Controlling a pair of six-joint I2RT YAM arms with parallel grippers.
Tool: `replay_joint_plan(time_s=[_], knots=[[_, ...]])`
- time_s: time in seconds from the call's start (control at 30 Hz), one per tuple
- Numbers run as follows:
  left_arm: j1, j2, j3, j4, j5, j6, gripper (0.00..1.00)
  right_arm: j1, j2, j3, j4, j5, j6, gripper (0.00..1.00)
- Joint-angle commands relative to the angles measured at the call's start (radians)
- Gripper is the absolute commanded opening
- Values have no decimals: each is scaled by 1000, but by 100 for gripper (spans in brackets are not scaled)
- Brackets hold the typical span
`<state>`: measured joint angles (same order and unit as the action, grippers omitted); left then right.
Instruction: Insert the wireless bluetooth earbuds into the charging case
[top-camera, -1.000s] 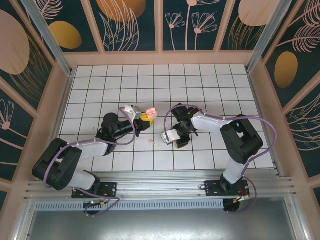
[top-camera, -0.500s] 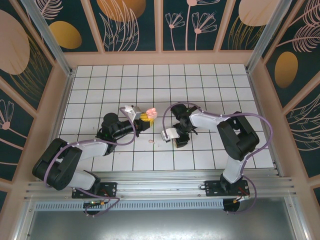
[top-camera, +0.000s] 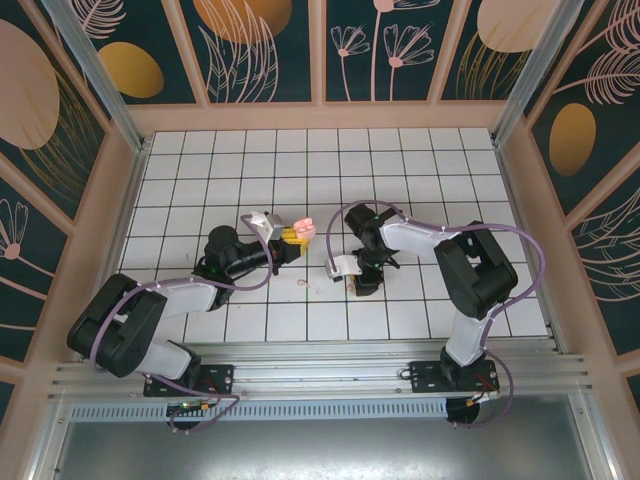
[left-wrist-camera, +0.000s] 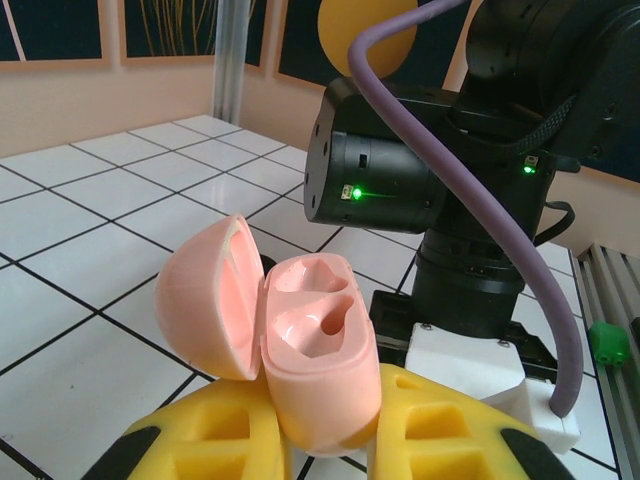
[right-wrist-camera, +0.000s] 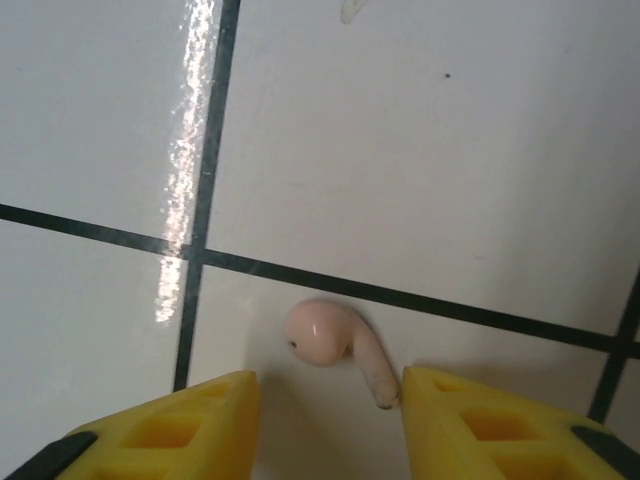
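Pink earbud (right-wrist-camera: 333, 340) lies just ahead of the right claw (right-wrist-camera: 328, 388), between its parted fingers. The left claw (left-wrist-camera: 325, 435) clamps the open charging case (left-wrist-camera: 305, 345). Since a second ago, the right arm has edged leftward.

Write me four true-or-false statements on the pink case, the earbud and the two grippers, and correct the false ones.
1. The left gripper holds the charging case with its lid open. True.
2. Both sockets in the case hold earbuds. False: both sockets are empty.
3. A pink earbud lies on the table between the fingers of the right gripper. True.
4. The right gripper holds the earbud clear of the table. False: the earbud rests on the table, with the gripper open around it.
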<state>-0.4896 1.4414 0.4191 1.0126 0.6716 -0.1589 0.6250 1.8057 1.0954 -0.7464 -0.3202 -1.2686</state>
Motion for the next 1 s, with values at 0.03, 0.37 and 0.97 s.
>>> replay_joint_plan(time_s=[0.03, 0.37, 0.97], knots=[[5, 9, 26, 17, 20, -3, 7, -4, -9, 23, -87, -39, 58, 38], [5, -9, 23, 5, 12, 1, 7, -22, -119, -13, -48, -77, 187, 33], [5, -17, 21, 7, 11, -9, 6, 59, -143, -98, 141, -15, 279, 37]])
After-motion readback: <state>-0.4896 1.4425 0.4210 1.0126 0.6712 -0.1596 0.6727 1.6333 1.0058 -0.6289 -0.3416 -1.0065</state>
